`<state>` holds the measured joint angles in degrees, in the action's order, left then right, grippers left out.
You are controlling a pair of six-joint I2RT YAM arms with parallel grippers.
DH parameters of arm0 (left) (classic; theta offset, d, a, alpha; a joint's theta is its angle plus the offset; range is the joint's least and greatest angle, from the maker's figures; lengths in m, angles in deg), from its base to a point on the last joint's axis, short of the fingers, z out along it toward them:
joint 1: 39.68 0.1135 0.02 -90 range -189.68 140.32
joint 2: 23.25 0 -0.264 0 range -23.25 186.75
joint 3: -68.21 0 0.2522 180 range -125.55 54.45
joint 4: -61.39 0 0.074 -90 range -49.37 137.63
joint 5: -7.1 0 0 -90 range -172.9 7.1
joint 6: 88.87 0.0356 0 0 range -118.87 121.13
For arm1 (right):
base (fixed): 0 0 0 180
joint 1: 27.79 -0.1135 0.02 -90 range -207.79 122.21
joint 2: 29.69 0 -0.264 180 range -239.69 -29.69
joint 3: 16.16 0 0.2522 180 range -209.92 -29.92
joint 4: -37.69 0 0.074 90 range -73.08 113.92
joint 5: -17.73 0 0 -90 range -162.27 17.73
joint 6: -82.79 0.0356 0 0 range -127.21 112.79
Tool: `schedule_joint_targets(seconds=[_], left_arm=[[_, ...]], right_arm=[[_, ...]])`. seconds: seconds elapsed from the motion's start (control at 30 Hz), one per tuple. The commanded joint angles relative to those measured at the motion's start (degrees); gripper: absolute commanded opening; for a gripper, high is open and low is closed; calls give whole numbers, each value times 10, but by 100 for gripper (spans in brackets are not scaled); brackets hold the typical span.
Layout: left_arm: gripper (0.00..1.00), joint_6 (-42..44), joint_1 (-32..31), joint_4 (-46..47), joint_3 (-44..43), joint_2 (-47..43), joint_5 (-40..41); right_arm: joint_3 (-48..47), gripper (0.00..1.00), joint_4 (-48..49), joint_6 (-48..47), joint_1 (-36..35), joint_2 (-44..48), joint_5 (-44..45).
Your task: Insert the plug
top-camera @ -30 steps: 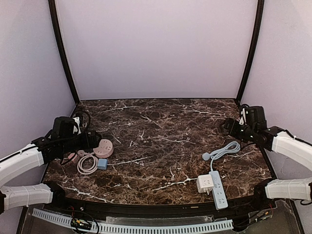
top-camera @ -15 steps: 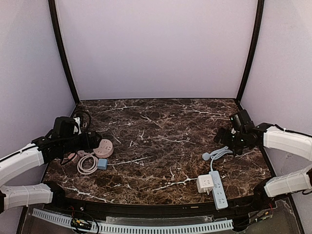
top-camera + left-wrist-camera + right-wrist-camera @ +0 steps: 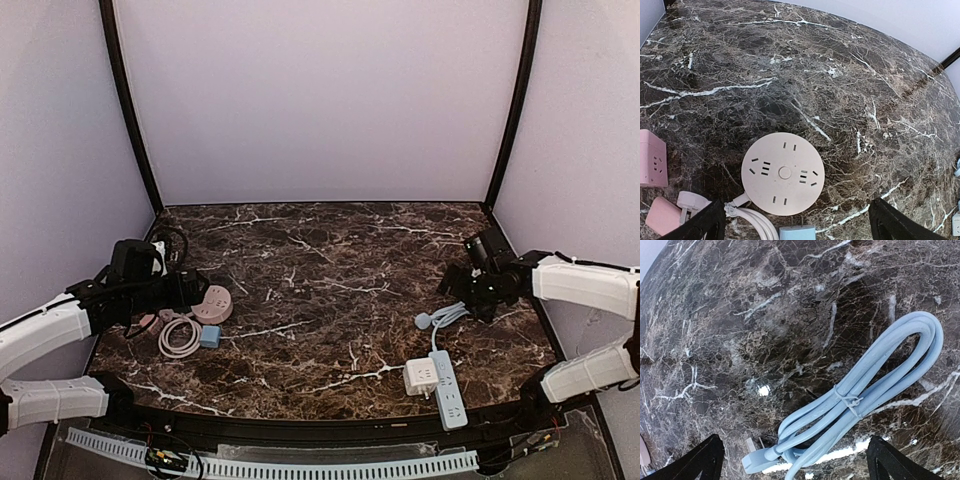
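Right wrist: right jaws gape over the tied blue cord [image 3: 852, 401] (left jaws also apart)

Left claw [image 3: 193, 291] wide open, right claw [image 3: 458, 286] wide open, the right held lower

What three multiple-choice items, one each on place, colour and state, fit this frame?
1. On the table, the round socket lies: A) at the right near edge; B) on the left side, by the left end effector; C) at far centre.
2. The bundled cord by the right end effector is: A) light blue; B) red; C) black.
3. Both end effectors are: A) shut on the cord; B) shut on a plug; C) open, gripping nothing.
Answers: 1 B, the top view shows it at the left, next to that arm's tip; 2 A, the right wrist view shows pale blue; 3 C, both wrist views show the fingers wide apart.
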<state>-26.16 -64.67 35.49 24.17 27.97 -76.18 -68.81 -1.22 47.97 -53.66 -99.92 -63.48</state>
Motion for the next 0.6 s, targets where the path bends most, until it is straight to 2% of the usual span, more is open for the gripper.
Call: schedule_joint_targets(seconds=[0.0, 0.17, 0.3, 0.43, 0.5, 0.57], left_arm=[[100, -4, -2, -11, -8, 3, 3], [100, -6, -2, -4, -7, 7, 2], [100, -7, -2, 3, -6, 16, -1], [100, -7, -2, 4, -7, 21, -3], [100, -7, -2, 4, -7, 21, -3], [100, -7, -2, 6, -5, 21, -2]], right_arm=[[6, 99, 21, 1, -5, -27, 3], [16, 98, 56, 1, -5, -49, 5], [23, 86, 86, -2, -5, -69, -10], [18, 81, 93, -7, -5, -89, -14], [18, 74, 102, -11, -6, -93, -19], [20, 58, 120, -18, -6, -98, -31]])
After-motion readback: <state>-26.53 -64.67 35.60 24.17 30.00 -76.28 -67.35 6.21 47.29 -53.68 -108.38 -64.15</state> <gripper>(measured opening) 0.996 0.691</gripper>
